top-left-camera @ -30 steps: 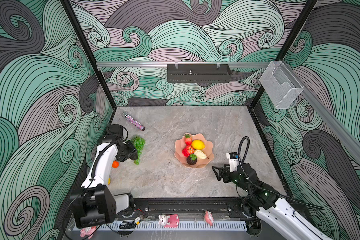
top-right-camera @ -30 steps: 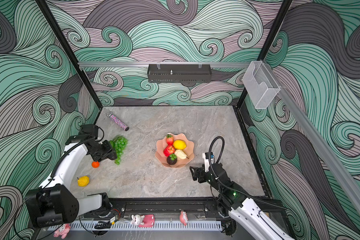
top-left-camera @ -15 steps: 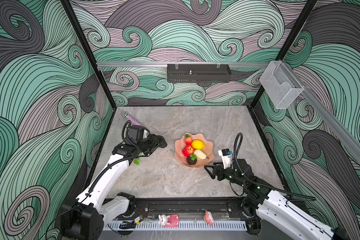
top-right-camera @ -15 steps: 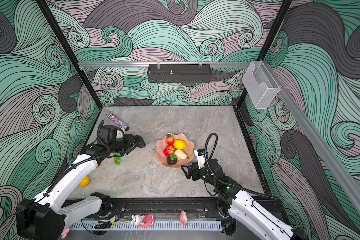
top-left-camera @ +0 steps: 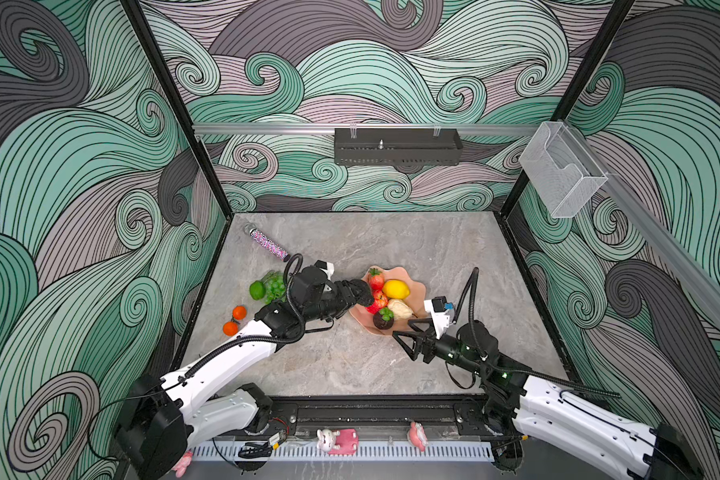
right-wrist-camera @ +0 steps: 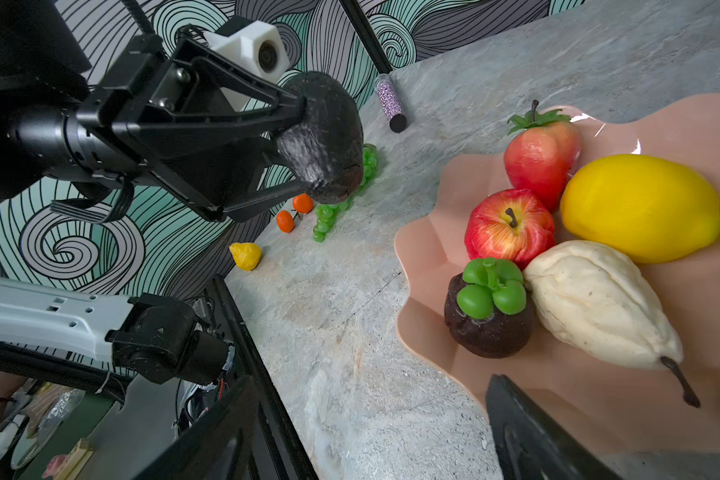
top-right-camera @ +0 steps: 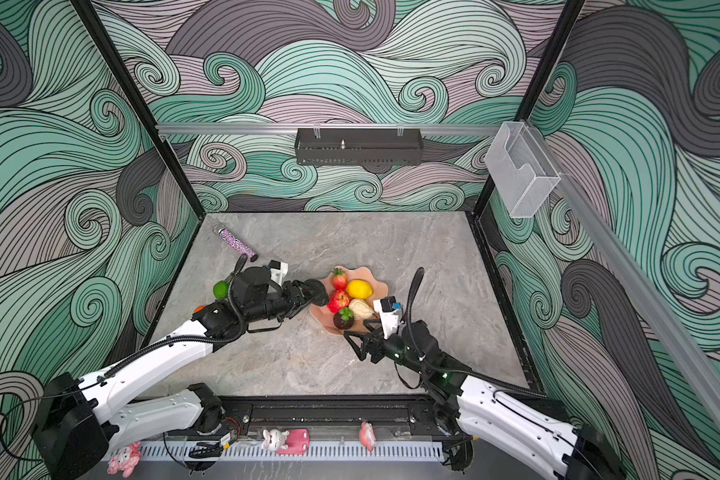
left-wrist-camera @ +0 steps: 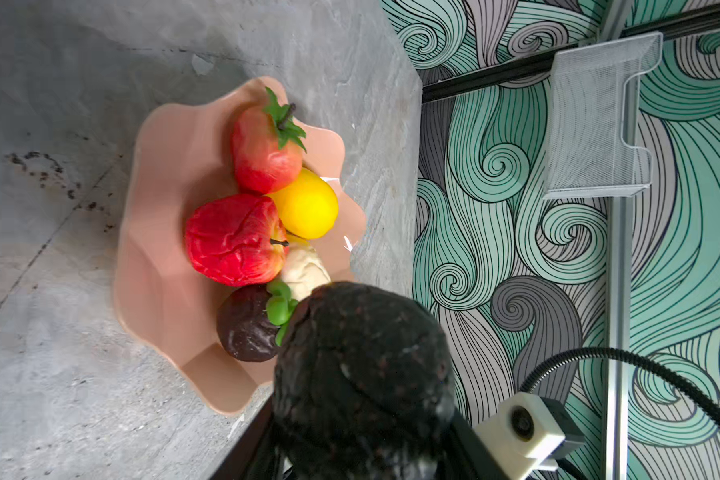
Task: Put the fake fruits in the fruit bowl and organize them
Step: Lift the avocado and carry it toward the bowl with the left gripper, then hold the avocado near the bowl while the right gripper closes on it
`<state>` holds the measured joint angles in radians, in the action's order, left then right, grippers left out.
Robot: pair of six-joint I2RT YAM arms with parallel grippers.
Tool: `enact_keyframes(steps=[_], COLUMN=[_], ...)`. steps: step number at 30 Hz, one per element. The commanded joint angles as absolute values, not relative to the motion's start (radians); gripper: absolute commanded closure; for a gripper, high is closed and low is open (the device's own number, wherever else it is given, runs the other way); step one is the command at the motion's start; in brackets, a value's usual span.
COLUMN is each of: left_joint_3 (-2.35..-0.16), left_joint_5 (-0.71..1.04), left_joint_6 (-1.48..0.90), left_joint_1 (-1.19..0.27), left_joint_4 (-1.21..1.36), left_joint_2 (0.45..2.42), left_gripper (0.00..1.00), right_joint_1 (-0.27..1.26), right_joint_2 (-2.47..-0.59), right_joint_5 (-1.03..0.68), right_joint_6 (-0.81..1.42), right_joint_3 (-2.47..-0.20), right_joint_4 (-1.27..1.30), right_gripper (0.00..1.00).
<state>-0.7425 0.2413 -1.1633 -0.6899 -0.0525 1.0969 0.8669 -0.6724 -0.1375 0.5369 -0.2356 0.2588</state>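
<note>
Holding the avocado (top-left-camera: pixel 360 291) in the left fingers (right-wrist-camera: pixel 246 83) over the rim of the fruit bowl (top-left-camera: pixel 409 274); right fingers (right-wrist-camera: pixel 528 432) wide, empty. Best lowered into the bare gap beside the apple (left-wrist-camera: pixel 233 241) before release

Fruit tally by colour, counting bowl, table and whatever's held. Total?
Red: 2, strawberry, apple
Yellow: 2, lemon, small yellow fruit
Green: 2, lime, grape bunch
Orange: 2, oranges
Dark: 2, mangosteen, held avocado
Cream: 1, pear
Total: 11
</note>
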Motion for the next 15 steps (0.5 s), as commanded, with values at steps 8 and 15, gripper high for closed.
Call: enact_keyframes(steps=[8,15], left_joint_3=[-0.726,-0.710], left_joint_5=[0.162,0.117], left_joint_6=[-1.175,-1.193], left_joint_1=[-0.824,-0.889], left_joint_4=[0.070,0.081], left_joint_2=[1.095,1.104], left_gripper=[0.48,0.48], right_joint_1=[0.928,0.971], right_joint_2=[-0.768,-0.910], right_joint_5=[-0.014,0.026], right_joint_6=[0.433,0.409], right_joint_3=[-0.243,-0.256], right_joint_4=[0.497,0.673], right_gripper=[0.13,0.15])
